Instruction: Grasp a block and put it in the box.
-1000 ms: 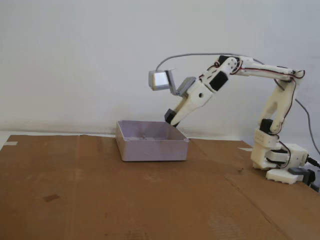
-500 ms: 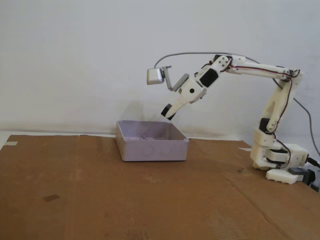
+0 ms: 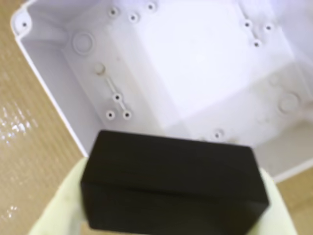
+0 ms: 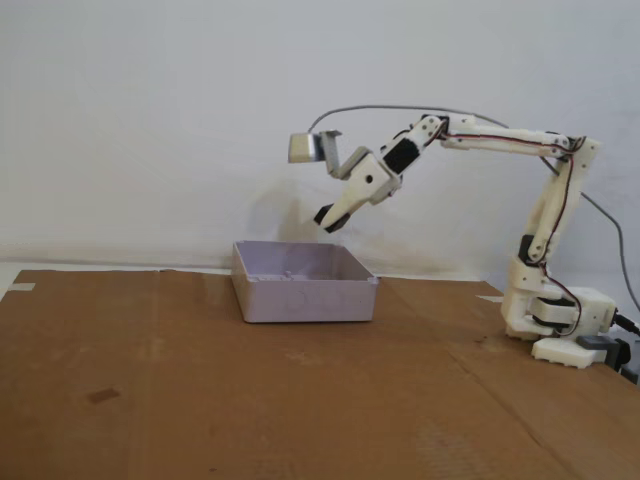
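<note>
In the wrist view the matte black block (image 3: 171, 181) fills the lower half, clamped between the pale fingers (image 3: 58, 205) of my gripper (image 3: 171, 215), which is shut on it. Below it lies the pale grey-lilac box (image 3: 58, 88), its inside bare. In the fixed view the gripper (image 4: 327, 219) hangs in the air above the right part of the box (image 4: 305, 297), with the block (image 4: 326, 217) as a small dark tip at its end.
The box stands on a brown cardboard sheet (image 4: 200, 380) on the table. The arm's white base (image 4: 555, 320) sits at the right with cables behind it. A grey camera housing (image 4: 305, 147) rides above the gripper. A white wall is behind.
The arm has stretched out, carrying the gripper and block at about the same height, slightly leftward in the fixed view, to a spot above the box.
</note>
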`<state>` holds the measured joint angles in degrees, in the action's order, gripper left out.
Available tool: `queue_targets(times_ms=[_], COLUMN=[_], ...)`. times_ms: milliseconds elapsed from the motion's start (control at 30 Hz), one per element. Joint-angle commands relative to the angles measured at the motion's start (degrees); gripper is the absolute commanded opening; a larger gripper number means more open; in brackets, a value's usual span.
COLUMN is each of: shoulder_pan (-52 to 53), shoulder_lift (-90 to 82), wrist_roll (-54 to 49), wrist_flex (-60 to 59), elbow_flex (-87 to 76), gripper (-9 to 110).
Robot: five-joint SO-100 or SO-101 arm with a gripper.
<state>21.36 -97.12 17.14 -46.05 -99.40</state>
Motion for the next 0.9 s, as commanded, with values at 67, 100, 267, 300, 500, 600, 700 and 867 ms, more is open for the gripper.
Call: queue_targets(times_ms=[67,100,267,300,500,600,700,867], shoulder_pan=[0.4,0.3,0.1,0.1,0.7,1.0,1.7,2.5], shoulder_lift=[1.8,2.6,6.1,6.7,9.1,10.4,12.0,14.7], wrist_roll=[-0.6,-0.6,-0.6,-0.6,-0.7,-0.7,-0.7,-0.7], wrist_flex=[6.9,7.7,11.5,12.0,12.1,12.1,12.1,12.1], elbow_flex=[4.6,4.6,4.7,4.7,4.7,4.7,4.7,4.7], gripper=[0,0,0,0,0,0,0,0])
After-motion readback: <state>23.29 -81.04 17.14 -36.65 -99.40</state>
